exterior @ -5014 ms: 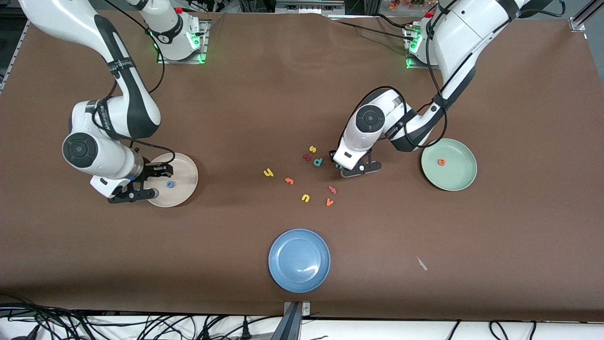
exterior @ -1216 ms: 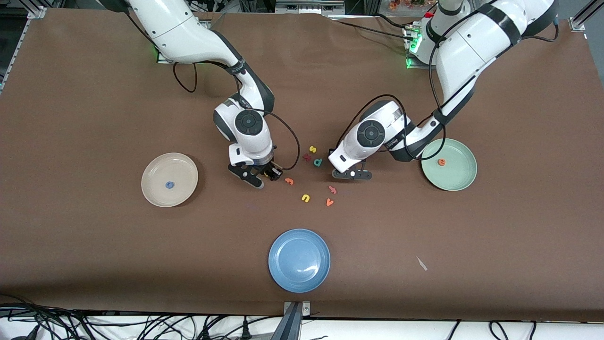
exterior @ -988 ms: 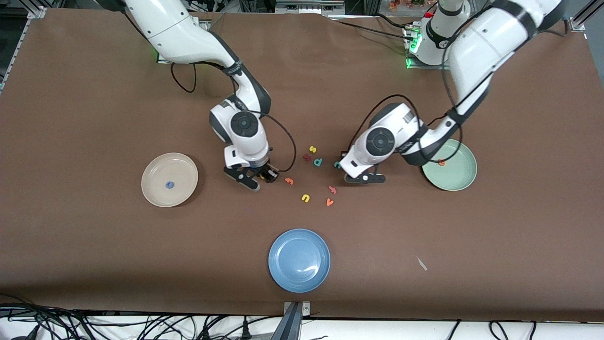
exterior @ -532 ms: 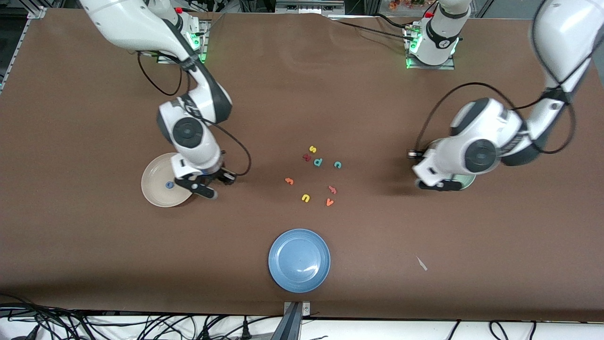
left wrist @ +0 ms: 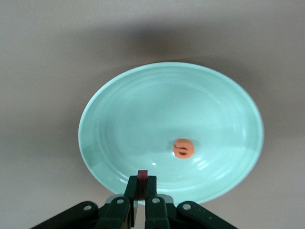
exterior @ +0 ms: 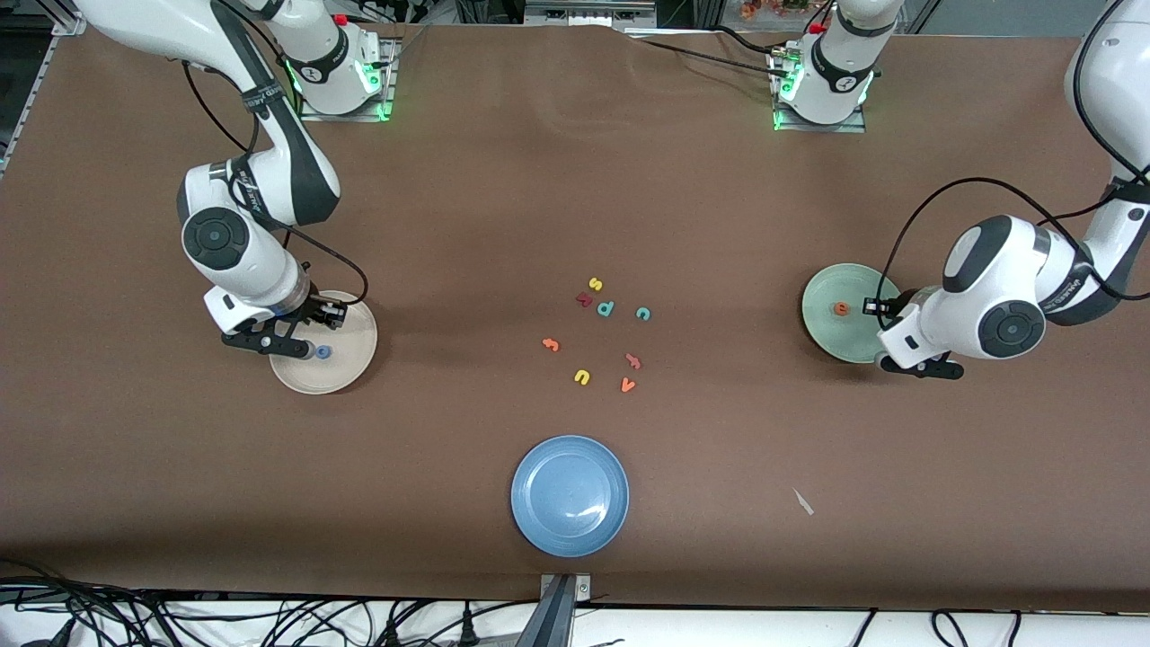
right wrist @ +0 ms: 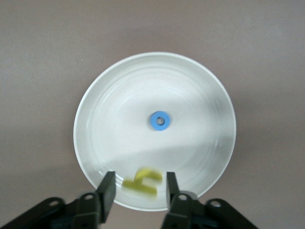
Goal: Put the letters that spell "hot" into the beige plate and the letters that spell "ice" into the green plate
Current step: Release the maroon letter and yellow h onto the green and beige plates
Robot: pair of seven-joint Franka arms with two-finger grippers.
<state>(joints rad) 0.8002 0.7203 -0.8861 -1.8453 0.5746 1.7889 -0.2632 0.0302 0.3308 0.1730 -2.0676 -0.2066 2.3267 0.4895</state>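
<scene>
My right gripper hangs over the beige plate, open. The yellow h shows blurred between its fingers, touching neither, above the plate's rim zone. The blue o lies in the plate's middle. My left gripper is over the edge of the green plate, shut on the dark red i. The orange e lies in that plate. The orange t and teal c lie in the table's middle.
Beside the t and c lie a yellow s, a dark red k, a teal p, a yellow u, an orange v and a reddish letter. A blue plate sits nearer the front camera.
Both arms swung away from the letter cluster to their plates. My right gripper opened and let go of the yellow h. My left gripper closed on the i.
</scene>
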